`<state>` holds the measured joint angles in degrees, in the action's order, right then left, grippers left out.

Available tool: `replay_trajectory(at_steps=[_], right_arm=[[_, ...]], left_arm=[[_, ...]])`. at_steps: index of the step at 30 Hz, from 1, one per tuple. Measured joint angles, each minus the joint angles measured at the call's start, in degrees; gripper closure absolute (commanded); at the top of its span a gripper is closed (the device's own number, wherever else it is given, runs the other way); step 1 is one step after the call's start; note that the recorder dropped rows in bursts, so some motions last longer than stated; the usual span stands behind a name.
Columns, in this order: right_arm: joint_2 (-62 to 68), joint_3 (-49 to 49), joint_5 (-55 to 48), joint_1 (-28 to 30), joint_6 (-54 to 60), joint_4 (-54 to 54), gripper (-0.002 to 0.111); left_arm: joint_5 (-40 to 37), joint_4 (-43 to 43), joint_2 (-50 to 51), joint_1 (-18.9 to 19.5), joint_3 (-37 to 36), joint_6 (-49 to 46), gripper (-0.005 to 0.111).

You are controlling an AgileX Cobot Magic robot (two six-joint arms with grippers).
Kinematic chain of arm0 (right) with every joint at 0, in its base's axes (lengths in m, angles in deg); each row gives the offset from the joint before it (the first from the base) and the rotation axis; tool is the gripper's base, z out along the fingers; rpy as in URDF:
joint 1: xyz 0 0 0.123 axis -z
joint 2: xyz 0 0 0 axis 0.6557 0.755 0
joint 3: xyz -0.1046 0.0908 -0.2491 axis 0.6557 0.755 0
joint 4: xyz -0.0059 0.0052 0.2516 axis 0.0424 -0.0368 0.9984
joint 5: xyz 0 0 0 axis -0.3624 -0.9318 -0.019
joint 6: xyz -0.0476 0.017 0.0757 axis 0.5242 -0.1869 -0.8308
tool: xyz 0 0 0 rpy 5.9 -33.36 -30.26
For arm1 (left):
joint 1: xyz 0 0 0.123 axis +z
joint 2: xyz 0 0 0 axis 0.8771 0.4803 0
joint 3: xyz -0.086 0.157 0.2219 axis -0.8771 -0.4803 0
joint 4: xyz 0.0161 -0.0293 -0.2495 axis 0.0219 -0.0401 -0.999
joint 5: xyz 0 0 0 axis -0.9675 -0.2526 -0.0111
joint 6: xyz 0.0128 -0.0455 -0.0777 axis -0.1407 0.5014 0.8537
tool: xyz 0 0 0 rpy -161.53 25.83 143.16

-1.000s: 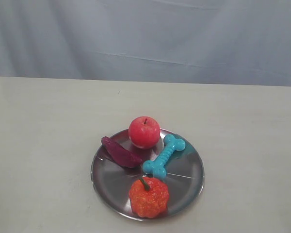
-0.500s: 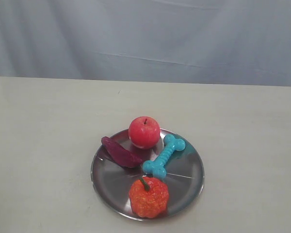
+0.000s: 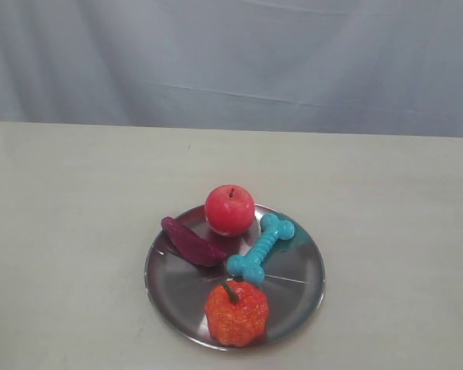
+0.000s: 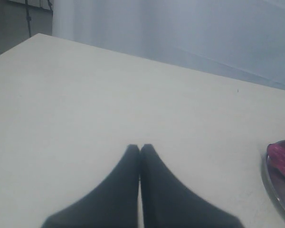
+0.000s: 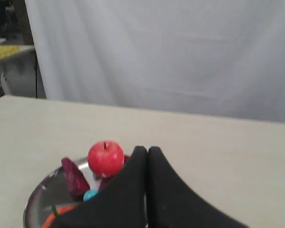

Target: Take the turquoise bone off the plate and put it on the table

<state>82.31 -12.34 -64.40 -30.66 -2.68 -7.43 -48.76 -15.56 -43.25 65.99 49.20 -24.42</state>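
Note:
The turquoise bone (image 3: 261, 249) lies slantwise on the silver plate (image 3: 299, 289), between a red apple (image 3: 229, 209) and an orange pumpkin (image 3: 236, 312). In the right wrist view only one knob of the bone (image 5: 90, 194) shows beside my right gripper (image 5: 147, 149), which is shut and empty, held back from the plate (image 5: 37, 203). My left gripper (image 4: 140, 147) is shut with nothing in it, over bare table (image 4: 85, 104), with the plate's rim (image 4: 274, 190) off to one side. Neither gripper appears in the exterior view.
A dark purple sweet-potato piece (image 3: 191, 243) lies on the plate's left part. The cream table (image 3: 69, 200) stretches round the plate on all sides. A grey curtain (image 3: 231, 54) hangs behind the table's far edge.

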Motion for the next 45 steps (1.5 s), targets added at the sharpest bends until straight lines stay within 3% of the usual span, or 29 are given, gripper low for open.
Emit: replay_trajectory(at_steps=[12,20,31,37,45], right_arm=[[29.8,-9.9,-8.5,-0.5,-2.8,1.9,0.109],[52.8,-25.4,-11.0,-7.1,-7.8,1.6,0.109],[78.6,-51.2,-22.9,-18.1,-34.6,-20.1,0.109],[85.3,-53.7,-23.2,-19.8,-43.6,-22.0,0.108],[90.5,-53.7,-23.9,-20.0,-45.2,-22.1,0.108]], left_arm=[[0.0,0.0,0.0,0.0,0.0,0.0,0.107],[0.0,0.0,0.0,0.0,0.0,0.0,0.107],[0.0,0.0,0.0,0.0,0.0,0.0,0.107],[0.0,0.0,0.0,0.0,0.0,0.0,0.107],[0.0,0.0,0.0,0.0,0.0,0.0,0.107]])
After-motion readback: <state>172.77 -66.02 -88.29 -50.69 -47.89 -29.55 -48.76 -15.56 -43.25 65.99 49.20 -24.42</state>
